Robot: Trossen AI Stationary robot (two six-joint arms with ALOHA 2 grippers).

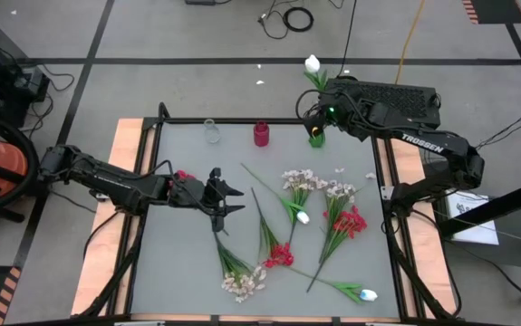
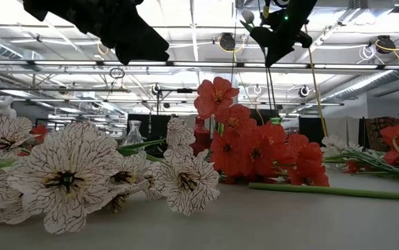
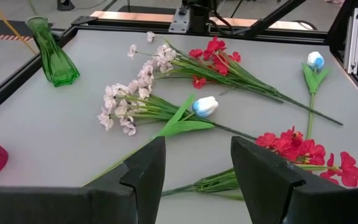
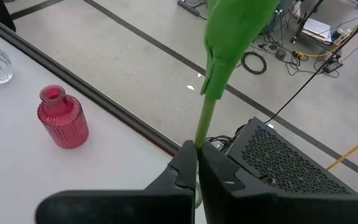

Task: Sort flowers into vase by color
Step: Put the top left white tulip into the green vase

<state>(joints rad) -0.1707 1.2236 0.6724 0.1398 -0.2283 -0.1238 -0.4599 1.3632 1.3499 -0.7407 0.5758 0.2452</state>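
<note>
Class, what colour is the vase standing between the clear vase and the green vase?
Red vase, seen best in the right wrist view.

Flowers crowd the worktop's middle and right. Its left side lies mostly bare. Three vases line the far edge.

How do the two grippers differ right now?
The left gripper is open and empty; the right gripper is shut on a green tulip stem. The left gripper hangs over the loose flowers on the table; the right gripper is at the table's far edge, by the green vase. Both have dark fingers.
</note>
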